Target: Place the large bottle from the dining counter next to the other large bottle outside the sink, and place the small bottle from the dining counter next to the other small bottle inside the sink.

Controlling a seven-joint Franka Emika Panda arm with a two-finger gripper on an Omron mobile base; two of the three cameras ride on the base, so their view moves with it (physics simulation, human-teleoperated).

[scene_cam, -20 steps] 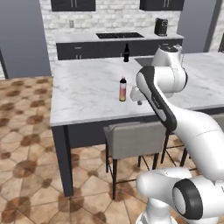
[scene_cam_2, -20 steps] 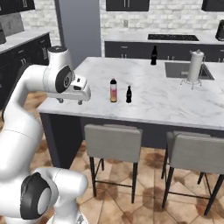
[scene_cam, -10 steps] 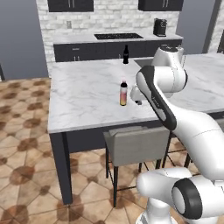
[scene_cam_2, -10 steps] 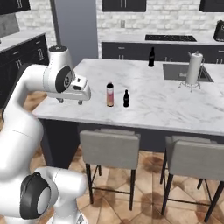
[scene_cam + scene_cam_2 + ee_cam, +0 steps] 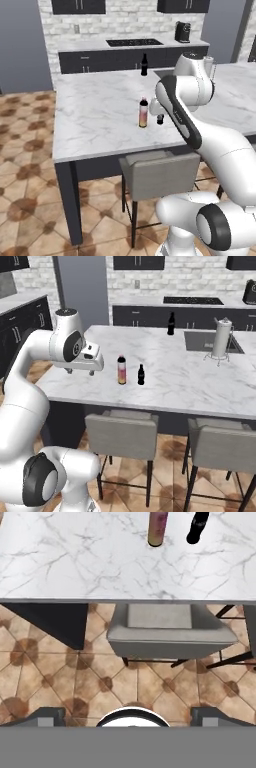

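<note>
You see the surface point(image 5: 165, 371) as polished white marble, grey-veined. The pink-orange bottle point(image 5: 121, 370) looks smooth and glossy; the small dark bottle point(image 5: 141, 375) likewise. Stool seat point(image 5: 165, 632): matt grey cloth. Floor point(image 5: 65, 677): brown patterned tile. Sink point(image 5: 221, 338): grey.

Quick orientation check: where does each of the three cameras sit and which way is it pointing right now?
Left base view: behind the arm's left, facing the white marble dining counter; arm at right.
Right base view: behind its right, same counter; arm at left, open pincer above the near edge.
Hand view: looks down past the counter edge at a grey stool.
All share the pink-orange bottle and small dark bottle.
</note>
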